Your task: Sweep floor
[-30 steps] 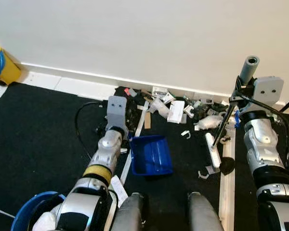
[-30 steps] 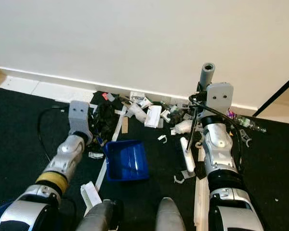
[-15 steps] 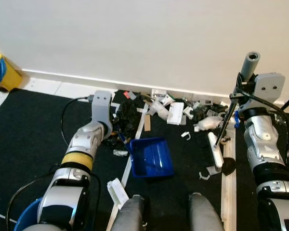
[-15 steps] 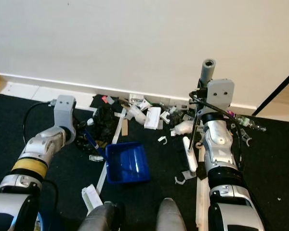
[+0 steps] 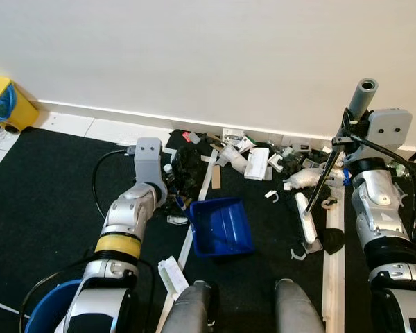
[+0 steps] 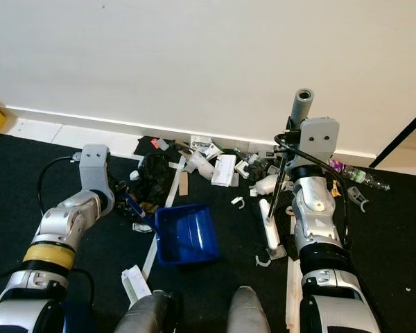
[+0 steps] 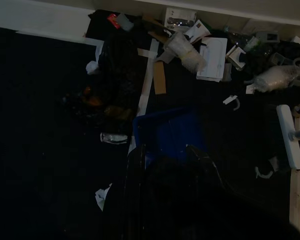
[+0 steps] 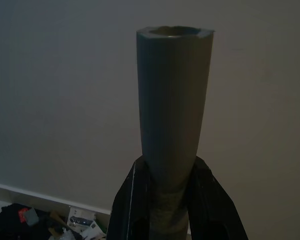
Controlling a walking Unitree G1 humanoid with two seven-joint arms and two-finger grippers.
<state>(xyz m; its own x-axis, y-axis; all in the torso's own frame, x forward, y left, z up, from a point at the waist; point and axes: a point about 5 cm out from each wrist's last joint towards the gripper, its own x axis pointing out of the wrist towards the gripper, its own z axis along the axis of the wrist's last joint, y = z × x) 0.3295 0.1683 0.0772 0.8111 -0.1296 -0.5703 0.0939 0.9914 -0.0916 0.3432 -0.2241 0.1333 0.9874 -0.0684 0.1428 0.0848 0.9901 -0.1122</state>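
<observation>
A blue dustpan (image 5: 225, 225) lies on the black carpet in front of a litter pile (image 5: 253, 156) by the wall. The pile holds white papers, a black bag, a plastic bottle and scraps. My left gripper (image 7: 166, 155) is raised at the dustpan's left side, shut on its blue handle (image 6: 137, 206). At the right, my right gripper (image 8: 167, 172) is raised and shut on the grey broom handle (image 8: 174, 90). The broom's thin shaft slants down to its white head (image 5: 307, 216), which rests on the carpet right of the dustpan.
A yellow bin (image 5: 3, 104) stands at the far left by the wall. A blue bucket (image 5: 45, 309) sits by my left side. A wooden strip (image 5: 333, 257) and a white strip (image 5: 197, 198) lie on the carpet. White skirting (image 5: 111, 118) runs along the wall.
My left forearm swung out to the left and then came partly back, still on the dustpan handle. The dustpan and the broom head have barely shifted.
</observation>
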